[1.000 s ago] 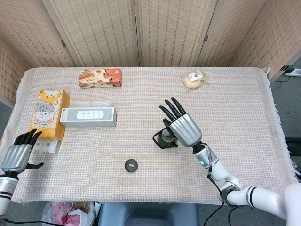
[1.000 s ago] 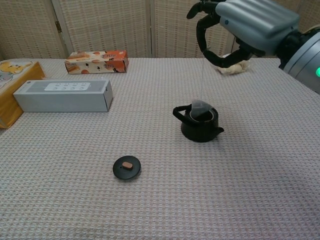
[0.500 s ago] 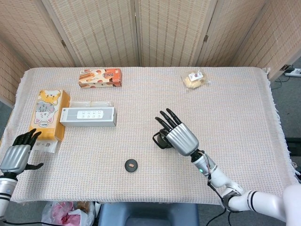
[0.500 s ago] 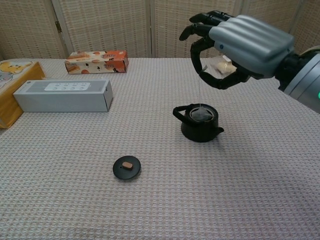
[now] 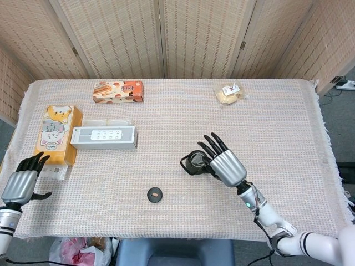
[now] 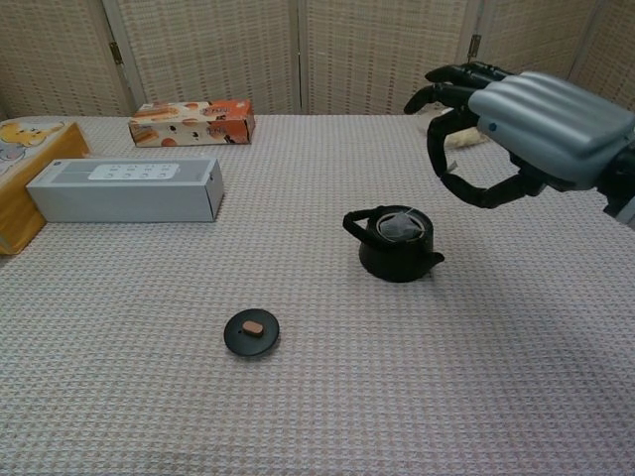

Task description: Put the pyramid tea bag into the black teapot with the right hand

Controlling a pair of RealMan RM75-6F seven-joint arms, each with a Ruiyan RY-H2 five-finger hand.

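I've got the teapot [image 6: 396,244] mid-table with the tea bag [image 6: 401,227] sitting in its mouth, my right hand [image 6: 526,129] raised just to its right. The lid [image 6: 251,332] lies nearer me, to the left (well apart from the pot). The speaker box [image 6: 125,188] sits far left, the snack carton [image 6: 191,122] behind it.

pyramid tea bag [image 6: 400,227] inside black teapot [image 6: 396,248], right hand [image 6: 531,129] holding its string tag above
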